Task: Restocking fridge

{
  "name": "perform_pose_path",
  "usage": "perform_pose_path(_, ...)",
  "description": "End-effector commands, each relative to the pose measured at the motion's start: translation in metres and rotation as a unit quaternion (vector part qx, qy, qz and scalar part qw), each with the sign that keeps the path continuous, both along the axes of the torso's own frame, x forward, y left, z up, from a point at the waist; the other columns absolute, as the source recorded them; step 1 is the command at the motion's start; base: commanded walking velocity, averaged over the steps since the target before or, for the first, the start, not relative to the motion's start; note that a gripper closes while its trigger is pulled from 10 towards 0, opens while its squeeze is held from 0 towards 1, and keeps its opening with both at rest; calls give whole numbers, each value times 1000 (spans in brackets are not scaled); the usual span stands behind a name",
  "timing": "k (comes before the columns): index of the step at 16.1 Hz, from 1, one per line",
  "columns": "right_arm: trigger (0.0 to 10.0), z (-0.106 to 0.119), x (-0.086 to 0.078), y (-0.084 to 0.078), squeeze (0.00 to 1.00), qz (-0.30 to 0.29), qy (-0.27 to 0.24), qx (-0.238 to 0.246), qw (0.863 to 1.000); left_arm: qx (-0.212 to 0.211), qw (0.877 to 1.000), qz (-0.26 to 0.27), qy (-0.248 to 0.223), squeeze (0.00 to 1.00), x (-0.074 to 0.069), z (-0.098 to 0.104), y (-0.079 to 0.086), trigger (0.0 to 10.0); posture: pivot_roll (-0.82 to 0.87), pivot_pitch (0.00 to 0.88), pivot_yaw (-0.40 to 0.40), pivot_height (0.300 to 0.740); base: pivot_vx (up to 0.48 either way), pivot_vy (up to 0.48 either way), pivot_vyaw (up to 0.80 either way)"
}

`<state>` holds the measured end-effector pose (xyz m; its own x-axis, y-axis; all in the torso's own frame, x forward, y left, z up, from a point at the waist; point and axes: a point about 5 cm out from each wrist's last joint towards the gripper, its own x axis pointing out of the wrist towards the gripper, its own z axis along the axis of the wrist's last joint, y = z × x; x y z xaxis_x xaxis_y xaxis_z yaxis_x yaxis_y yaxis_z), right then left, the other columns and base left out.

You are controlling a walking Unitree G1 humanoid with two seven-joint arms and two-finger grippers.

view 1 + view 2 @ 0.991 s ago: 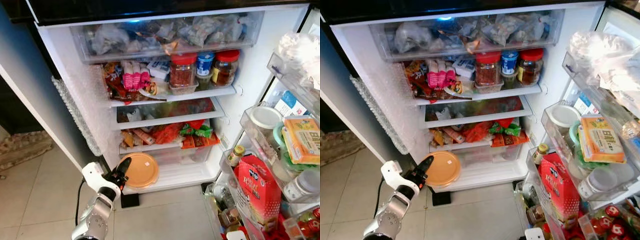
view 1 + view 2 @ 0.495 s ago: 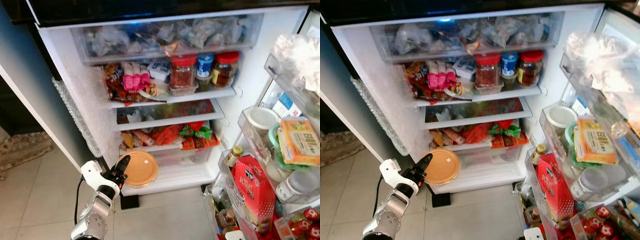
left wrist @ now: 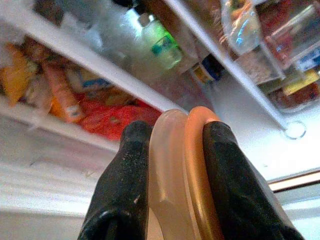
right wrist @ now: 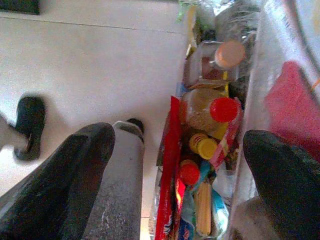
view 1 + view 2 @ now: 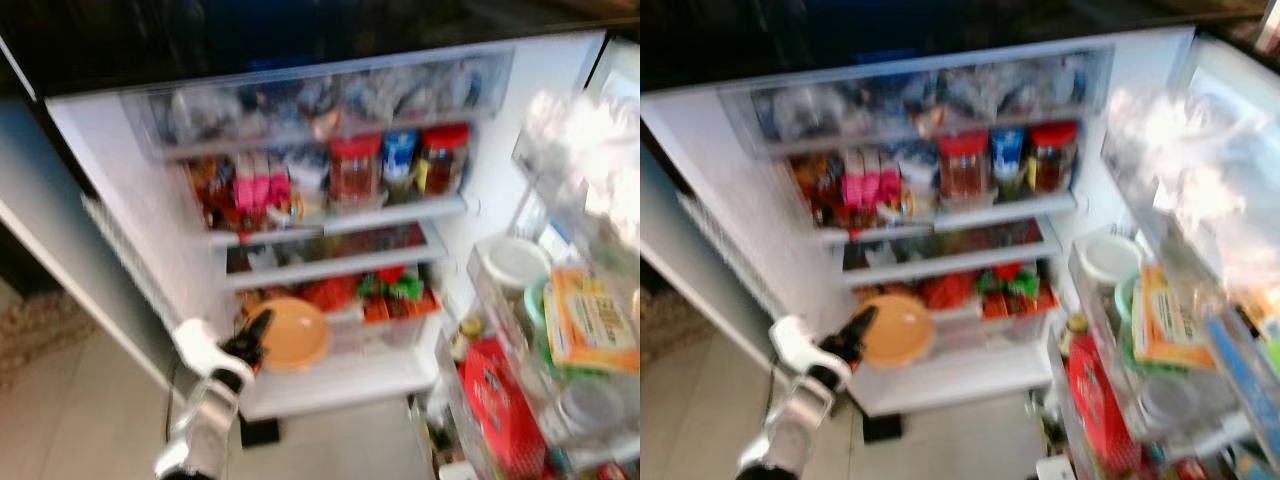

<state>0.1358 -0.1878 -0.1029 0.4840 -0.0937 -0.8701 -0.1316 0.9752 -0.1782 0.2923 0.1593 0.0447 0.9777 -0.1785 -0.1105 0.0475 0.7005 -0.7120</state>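
A round orange lidded container (image 5: 292, 335) hangs in front of the open fridge's low shelf (image 5: 380, 365), level with the clear drawer. My left gripper (image 5: 255, 335) is shut on its near rim. In the left wrist view the container's edge (image 3: 182, 170) sits pinched between the two black fingers (image 3: 127, 175), with snack packets (image 3: 60, 95) on a shelf behind. My right gripper (image 4: 177, 137) stands wide open with nothing in it, over the lowest door bin. The head views are blurred.
Red-lidded jars (image 5: 353, 170) stand on an upper shelf. The open door on the right carries full bins (image 5: 520, 260) and a red carton (image 5: 505, 400). Bottles with red lids (image 4: 222, 110) fill the lowest bin. Tiled floor (image 5: 90, 420) lies on the left.
My left gripper has lifted the orange container a little and carried it closer in toward the low shelf. The camera has shifted and the picture has blurred.
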Motion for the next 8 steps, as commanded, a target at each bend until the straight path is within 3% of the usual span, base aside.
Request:
perform_pose_path(1, 10000, 1, -3, -14, 0, 2, 7, -31, 999, 11, 1000, 23, 0, 0, -1, 2, 18, 10000, -5, 56, 8, 740, 259, 0, 0)
perform_pose_path(8, 10000, 0, -2, -5, 0, 6, 7, -23, 1000, 8, 1000, 20, 3, 0, -2, 0, 14, 10000, -3, 57, 8, 740, 260, 0, 0)
